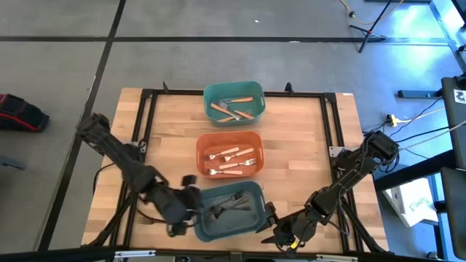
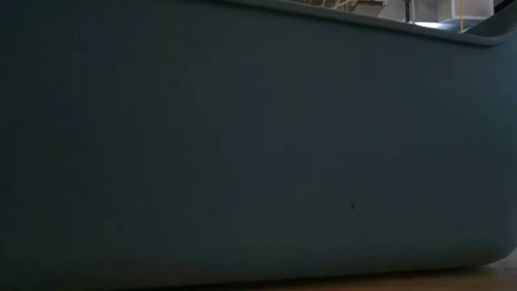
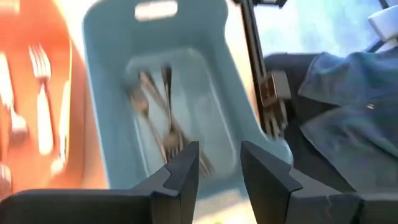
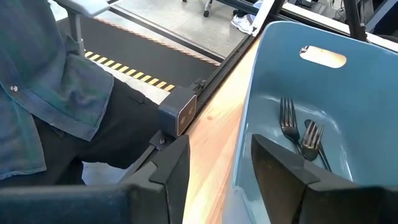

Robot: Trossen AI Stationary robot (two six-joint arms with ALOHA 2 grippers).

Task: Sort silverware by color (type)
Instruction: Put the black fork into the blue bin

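From above I see all three bins; my low camera is blocked by the blue-grey bin (image 2: pixel 242 145). Left gripper (image 3: pixel 219 168) hangs open over its grey forks (image 3: pixel 158 118); right gripper (image 4: pixel 219 163) waits open beside it. Wooden table (image 1: pixel 298 138), grey floor (image 1: pixel 58 65).

Brown-handled forks (image 1: pixel 234 109) fill the teal bin, cream-handled forks (image 1: pixel 231 161) the orange, grey metal forks (image 1: pixel 231 204) the blue-grey.

Three bins (image 1: pixel 233 102) in a row down the table (image 1: pixel 306 145), forks (image 1: pixel 231 161) in each; claws flanking the nearest bin.
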